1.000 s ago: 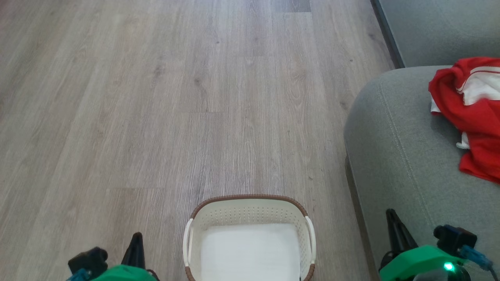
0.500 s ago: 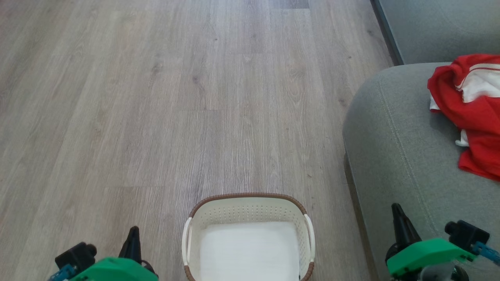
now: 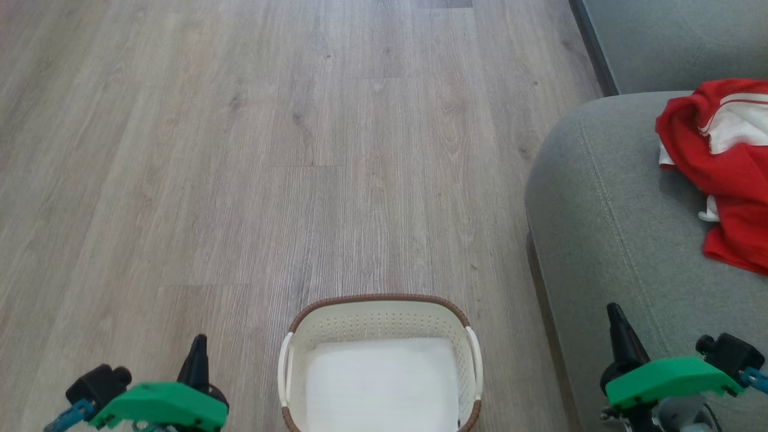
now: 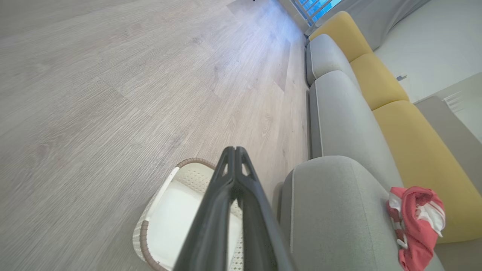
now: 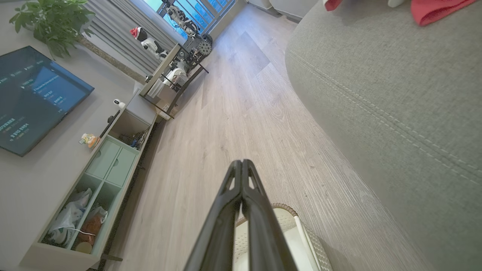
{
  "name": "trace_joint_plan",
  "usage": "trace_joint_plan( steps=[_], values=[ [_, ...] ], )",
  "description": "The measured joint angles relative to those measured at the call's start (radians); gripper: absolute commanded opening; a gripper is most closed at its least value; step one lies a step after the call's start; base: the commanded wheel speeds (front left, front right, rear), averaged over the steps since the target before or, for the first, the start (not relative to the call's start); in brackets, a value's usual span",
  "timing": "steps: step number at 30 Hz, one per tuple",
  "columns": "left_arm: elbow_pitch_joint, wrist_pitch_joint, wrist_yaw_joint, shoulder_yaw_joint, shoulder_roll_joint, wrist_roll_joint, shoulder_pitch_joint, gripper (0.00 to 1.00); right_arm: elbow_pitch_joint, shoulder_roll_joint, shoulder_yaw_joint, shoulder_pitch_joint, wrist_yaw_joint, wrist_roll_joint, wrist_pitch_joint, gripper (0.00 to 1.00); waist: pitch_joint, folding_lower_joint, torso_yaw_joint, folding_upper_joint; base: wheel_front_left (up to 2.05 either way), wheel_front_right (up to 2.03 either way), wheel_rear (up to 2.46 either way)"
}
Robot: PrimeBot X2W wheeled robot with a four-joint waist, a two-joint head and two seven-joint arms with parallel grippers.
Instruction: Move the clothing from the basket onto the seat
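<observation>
**Status.** The basket (image 3: 378,298) stands on the wood floor (image 3: 300,150) and holds nothing but its flat white liner (image 3: 381,384). The clothing (image 3: 726,174) lies in a red and white heap on the seat (image 3: 612,228), well back from the cushion's rounded front edge. Judged from this layout, the transfer is still to be done and the step in hand is to reach for the clothing.

**Procedure.** Keep both arms outboard of the basket. Do not sweep a finger across its rim or handles, as the basket looks light and is likely to slide. Bring the right arm over the cushion to the heap.

**End effectors.**
- The left gripper (image 3: 198,345) has its two fingers pressed together and holds nothing. It hangs over the floor, left of the basket.
- The right gripper (image 3: 613,312) is likewise closed and empty, over the near edge of the seat.
- The clothing lies ahead of the right gripper and to its right, well apart from it, and farther yet from the left gripper
</observation>
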Motion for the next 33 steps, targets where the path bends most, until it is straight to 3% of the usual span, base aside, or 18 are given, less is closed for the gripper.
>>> trace_joint_plan(
  steps=[33],
  values=[
    [0.005,0.090,-0.114,0.120,-0.046,-0.324,-0.051,0.00,-0.020,0.001,-0.050,-0.041,0.000,0.383,0.091,0.00,0.020,0.0000,-0.014,0.0000,0.00,0.00,0.00]
  ],
)
